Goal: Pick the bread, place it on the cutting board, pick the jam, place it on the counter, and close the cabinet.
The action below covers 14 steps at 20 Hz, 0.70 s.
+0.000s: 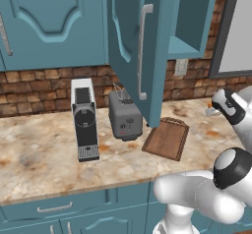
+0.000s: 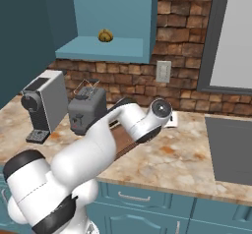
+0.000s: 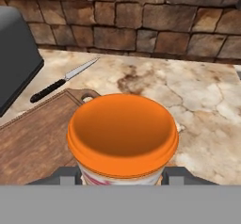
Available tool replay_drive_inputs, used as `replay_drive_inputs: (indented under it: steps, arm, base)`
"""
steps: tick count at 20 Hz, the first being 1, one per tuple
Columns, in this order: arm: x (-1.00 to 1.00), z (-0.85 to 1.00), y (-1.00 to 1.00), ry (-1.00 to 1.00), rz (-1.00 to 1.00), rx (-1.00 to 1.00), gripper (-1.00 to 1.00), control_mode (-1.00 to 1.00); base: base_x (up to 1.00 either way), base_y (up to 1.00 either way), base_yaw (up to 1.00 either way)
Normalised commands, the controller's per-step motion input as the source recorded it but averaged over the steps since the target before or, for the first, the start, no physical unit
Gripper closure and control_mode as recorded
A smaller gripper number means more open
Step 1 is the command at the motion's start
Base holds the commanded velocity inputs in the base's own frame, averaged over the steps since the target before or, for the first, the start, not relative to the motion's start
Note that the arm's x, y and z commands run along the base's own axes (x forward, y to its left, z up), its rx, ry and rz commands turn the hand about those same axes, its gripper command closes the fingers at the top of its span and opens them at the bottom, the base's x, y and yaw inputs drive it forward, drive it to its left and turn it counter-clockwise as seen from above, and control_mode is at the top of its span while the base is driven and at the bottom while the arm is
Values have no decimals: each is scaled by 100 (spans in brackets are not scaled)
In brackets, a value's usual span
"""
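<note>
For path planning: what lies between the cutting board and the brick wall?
A black-handled knife lies on the counter there, seen in the hand view.

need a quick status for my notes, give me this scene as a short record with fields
gripper: shut on the jam, fingertips at the jar's sides
jam: orange lid up, held near the cutting board edge
bread: on the open cabinet shelf, not yet moved
cabinet door: open
cutting board: bare, on the counter
nearby: knife, toaster, coffee machine
</note>
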Motion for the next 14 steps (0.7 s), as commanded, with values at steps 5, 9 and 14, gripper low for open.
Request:
replay_drive_inputs:
  steps: [5, 9, 14]
  arm:
    - [0, -14, -15, 3, 0, 0, 100, -100]
    - [0, -22, -9, 2, 0, 0, 100, -100]
    - [0, -25, -3, 1, -1, 0, 100, -100]
  base:
    - [0, 0, 0]
    - [0, 0, 0]
    - [0, 0, 0]
